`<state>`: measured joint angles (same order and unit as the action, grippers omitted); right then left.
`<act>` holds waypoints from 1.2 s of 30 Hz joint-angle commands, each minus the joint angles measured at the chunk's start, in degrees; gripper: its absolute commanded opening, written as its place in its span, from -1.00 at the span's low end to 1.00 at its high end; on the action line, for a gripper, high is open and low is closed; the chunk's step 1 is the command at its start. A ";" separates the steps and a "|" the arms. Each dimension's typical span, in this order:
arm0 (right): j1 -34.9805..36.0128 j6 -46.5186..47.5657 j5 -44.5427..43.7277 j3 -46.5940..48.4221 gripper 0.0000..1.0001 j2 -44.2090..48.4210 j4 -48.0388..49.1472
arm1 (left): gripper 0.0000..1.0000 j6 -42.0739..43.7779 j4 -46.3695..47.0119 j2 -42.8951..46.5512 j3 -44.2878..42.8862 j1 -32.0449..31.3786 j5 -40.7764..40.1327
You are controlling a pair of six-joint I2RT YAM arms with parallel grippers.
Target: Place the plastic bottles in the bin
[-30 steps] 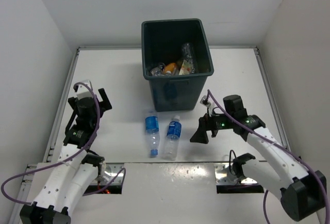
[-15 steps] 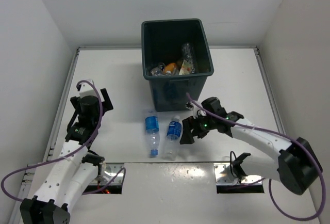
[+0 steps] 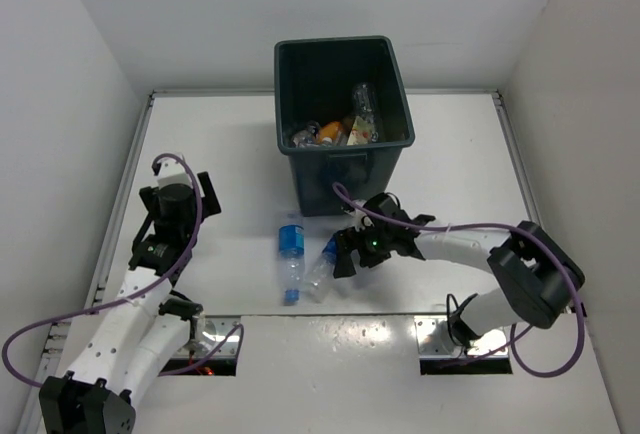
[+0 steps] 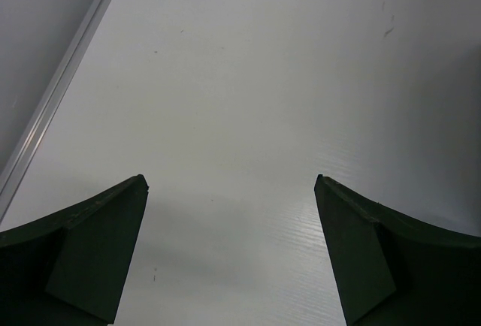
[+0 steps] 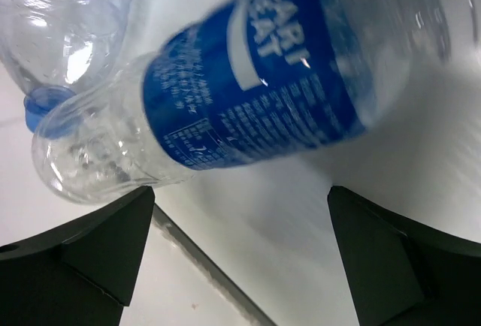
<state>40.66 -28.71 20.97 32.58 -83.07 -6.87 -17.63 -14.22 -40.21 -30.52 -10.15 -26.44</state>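
Two clear plastic bottles with blue labels lie on the table in front of the bin (image 3: 285, 52). The left bottle (image 3: 290, 257) lies straight, cap toward me. The right bottle (image 3: 318, 272) lies slanted, its labelled end against my right gripper (image 3: 341, 255), which is open and low at the table. In the right wrist view that blue-labelled bottle (image 5: 255, 93) fills the top, just beyond the open right gripper (image 5: 240, 191), with the other bottle (image 5: 68, 10) at top left. A third clear bottle (image 3: 362, 99) lies inside the bin. My left gripper (image 3: 196, 197) hangs open over bare table, also open in its wrist view (image 4: 231, 180).
The bin also holds an orange bottle (image 3: 328, 131) and other litter. White walls close the table on the left, back and right. A raised strip (image 4: 60, 93) runs along the left table edge. A seam (image 5: 203, 266) crosses the table under the right gripper.
My right gripper has swept left along the table to the right-hand bottle, which now lies slanted instead of straight. The left gripper has barely moved.
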 commanded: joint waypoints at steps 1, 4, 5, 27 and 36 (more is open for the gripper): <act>0.56 -0.91 1.34 2.58 1.00 -0.87 6.08 | 1.00 -0.04 0.86 -0.05 0.20 -0.57 -0.63; 3.36 0.40 1.35 3.19 1.00 -0.87 7.84 | 1.00 -0.04 0.86 -0.05 0.20 -0.57 -0.63; 3.37 0.41 1.35 3.19 1.00 -0.87 7.84 | 1.00 -0.04 0.86 -0.05 0.20 -0.57 -0.63; 11.45 8.40 -7.26 8.03 1.00 3.52 2.66 | 1.00 0.58 4.72 -0.22 0.73 -2.75 17.27; 4.69 3.41 -7.35 10.22 1.00 5.99 -0.33 | 1.00 -4.08 3.67 -1.10 -0.94 -8.39 20.45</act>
<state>45.32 -22.63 14.33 39.53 -78.37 -6.76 -19.55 -12.05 -42.61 -30.11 -17.82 -8.12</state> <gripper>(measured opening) 0.996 1.000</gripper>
